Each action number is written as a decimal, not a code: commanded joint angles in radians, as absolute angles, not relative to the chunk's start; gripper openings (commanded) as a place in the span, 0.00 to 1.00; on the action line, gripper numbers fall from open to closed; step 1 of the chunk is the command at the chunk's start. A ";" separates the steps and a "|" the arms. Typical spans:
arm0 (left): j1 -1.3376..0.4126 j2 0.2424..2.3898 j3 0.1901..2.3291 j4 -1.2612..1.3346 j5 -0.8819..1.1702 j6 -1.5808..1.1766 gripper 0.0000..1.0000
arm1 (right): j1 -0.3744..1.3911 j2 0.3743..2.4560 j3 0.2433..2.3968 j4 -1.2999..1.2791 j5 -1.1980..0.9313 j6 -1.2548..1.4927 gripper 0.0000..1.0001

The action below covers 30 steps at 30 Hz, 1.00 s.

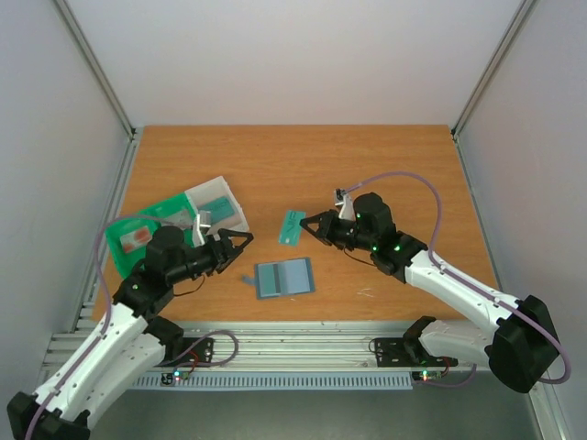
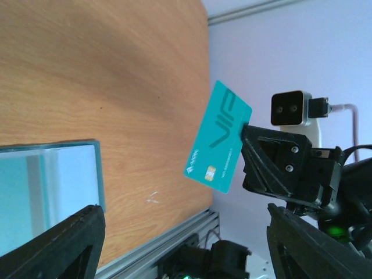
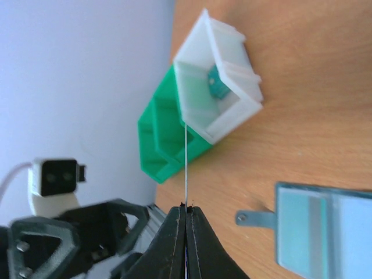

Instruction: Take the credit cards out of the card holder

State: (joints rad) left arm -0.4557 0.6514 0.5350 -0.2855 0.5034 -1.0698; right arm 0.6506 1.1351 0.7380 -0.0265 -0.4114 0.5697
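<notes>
Out of the holder, by the look of it: one thin teal rectangular plastic card (image 2: 218, 145), pinched by its edge in the closed right gripper (image 1: 312, 223), lifted clear of the wooden table (image 1: 385, 165). Nothing in the left gripper (image 1: 240, 243), spread wide. Well below its fingertips, lying open and flat: the slate-blue bifold card holder (image 1: 284, 277). Cannot tell whether more cards sit in its pockets; probably left to check and empty.

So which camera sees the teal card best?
The left wrist camera: the teal card faces it, lettering and chip clear. The top camera shows the card small, and the right wrist camera sees only its thin edge.
</notes>
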 commanded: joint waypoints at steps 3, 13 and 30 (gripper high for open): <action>-0.454 0.513 0.426 -0.117 0.387 -1.331 0.75 | 0.666 1.104 0.712 0.198 -0.296 0.681 0.01; -0.454 0.553 0.393 0.098 0.370 -1.437 0.70 | 0.708 1.145 0.737 0.311 -0.258 0.750 0.01; -0.454 0.771 0.396 0.463 0.537 -1.465 0.52 | 0.744 1.205 0.758 0.373 -0.317 0.781 0.01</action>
State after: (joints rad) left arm -0.4553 0.7685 0.3775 0.3416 0.5045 -1.4708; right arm 0.7311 1.1923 0.7345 0.3206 -0.3061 0.7677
